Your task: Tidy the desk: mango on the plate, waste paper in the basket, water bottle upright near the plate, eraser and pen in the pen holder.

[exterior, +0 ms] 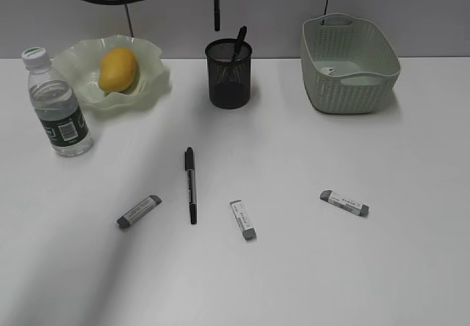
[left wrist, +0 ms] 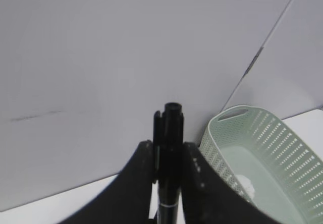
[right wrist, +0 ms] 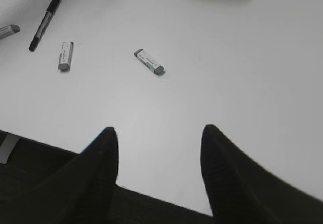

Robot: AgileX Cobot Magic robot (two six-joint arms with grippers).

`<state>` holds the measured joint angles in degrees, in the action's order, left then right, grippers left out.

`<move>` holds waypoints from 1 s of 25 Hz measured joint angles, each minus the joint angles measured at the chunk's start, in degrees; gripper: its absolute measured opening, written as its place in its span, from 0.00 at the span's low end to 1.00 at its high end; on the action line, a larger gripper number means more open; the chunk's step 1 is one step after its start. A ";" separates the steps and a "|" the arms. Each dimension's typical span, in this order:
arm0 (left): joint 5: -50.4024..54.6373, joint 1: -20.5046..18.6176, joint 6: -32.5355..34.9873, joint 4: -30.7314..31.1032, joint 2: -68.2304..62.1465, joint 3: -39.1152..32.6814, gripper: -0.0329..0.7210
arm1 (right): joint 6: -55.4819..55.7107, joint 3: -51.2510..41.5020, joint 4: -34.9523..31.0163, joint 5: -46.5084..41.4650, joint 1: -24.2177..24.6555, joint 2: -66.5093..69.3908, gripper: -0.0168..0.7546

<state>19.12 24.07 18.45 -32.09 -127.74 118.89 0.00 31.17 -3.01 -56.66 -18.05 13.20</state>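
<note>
Left claw (left wrist: 167,158) pinches a pen (left wrist: 170,153) (lower end cropped) — basket (left wrist: 262,153) beside.

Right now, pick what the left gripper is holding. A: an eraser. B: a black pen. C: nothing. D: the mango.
B: in the left wrist view the left gripper is closed around a black pen standing upright between its fingers, while the mango lies in the plate and three erasers lie on the desk.
</note>
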 joint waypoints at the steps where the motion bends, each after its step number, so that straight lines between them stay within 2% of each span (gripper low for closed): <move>1: -0.75 0.24 0.00 -0.12 -0.58 0.00 0.21 | 0.00 0.00 0.00 0.01 0.00 0.00 0.57; 9: -4.68 1.00 0.00 0.00 -6.07 0.00 0.21 | 0.00 0.00 0.00 0.11 0.00 0.00 0.57; 13: -2.99 1.00 0.00 0.29 -7.19 0.00 0.23 | 0.00 0.00 0.00 0.11 0.00 0.00 0.57; 16: -1.50 1.06 0.00 0.29 -7.19 0.00 0.33 | 0.00 0.00 0.00 0.11 0.00 0.00 0.57; 20: 1.21 1.10 0.00 0.29 -7.13 0.00 0.54 | 0.00 0.00 0.00 0.11 0.00 0.00 0.57; 25: 5.32 1.10 0.00 1.43 -5.81 0.00 0.60 | 0.00 0.00 0.00 0.11 0.00 0.00 0.57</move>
<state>24.43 25.17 18.45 -30.66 -133.55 118.89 0.00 31.17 -3.01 -56.54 -18.05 13.20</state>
